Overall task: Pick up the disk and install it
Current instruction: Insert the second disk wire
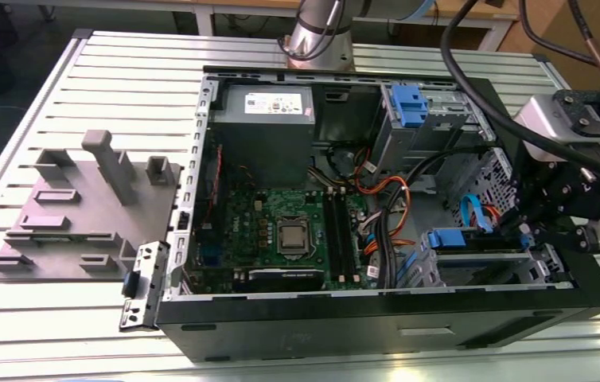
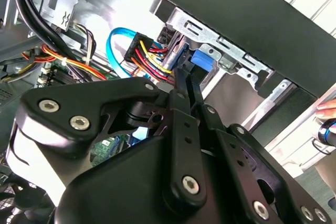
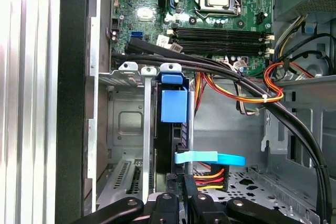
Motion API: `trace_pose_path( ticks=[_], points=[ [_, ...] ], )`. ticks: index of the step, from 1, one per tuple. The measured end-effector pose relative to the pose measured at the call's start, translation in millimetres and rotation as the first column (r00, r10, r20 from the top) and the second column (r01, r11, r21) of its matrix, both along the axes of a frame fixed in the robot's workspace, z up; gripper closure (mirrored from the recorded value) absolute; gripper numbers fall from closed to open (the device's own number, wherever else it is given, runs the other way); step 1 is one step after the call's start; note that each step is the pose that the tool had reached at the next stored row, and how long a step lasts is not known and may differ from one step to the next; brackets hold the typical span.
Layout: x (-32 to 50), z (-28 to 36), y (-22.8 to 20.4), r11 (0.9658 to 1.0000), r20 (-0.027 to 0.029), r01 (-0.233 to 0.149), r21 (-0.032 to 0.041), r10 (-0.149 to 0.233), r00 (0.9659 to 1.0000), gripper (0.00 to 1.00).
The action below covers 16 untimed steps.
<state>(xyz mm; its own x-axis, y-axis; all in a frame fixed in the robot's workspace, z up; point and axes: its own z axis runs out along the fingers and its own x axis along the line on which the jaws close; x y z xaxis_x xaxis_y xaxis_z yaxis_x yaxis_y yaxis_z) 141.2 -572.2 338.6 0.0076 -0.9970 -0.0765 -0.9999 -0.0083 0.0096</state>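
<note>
Hanging over the open computer case (image 1: 385,318) at the exterior view's right, the gripper (image 3: 181,192) has its 2 fingers (image 2: 184,85) drawn close together beside the disk (image 3: 173,129); whether they pinch it I cannot tell. The disk stands on edge in the drive cage (image 3: 126,124), its blue rail (image 3: 174,103) uppermost. Beyond lies the motherboard (image 3: 210,3).

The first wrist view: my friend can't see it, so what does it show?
A disk with blue rails stands on edge in a metal drive cage inside an open computer, with the gripper right at its end. Behind are a green motherboard and black cables.
</note>
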Motion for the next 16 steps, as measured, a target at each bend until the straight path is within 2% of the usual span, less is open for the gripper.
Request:
trace_pose_path(
  ticks=[8,16],
  points=[
    [-0.1,-2.2,0.3,1.0,0.0,0.0,0.0034,0.0,1.0,0.84],
    [-0.1,-4.4,0.2,1.0,0.0,0.0,0.0033,0.0,1.0,0.84]
  ],
)
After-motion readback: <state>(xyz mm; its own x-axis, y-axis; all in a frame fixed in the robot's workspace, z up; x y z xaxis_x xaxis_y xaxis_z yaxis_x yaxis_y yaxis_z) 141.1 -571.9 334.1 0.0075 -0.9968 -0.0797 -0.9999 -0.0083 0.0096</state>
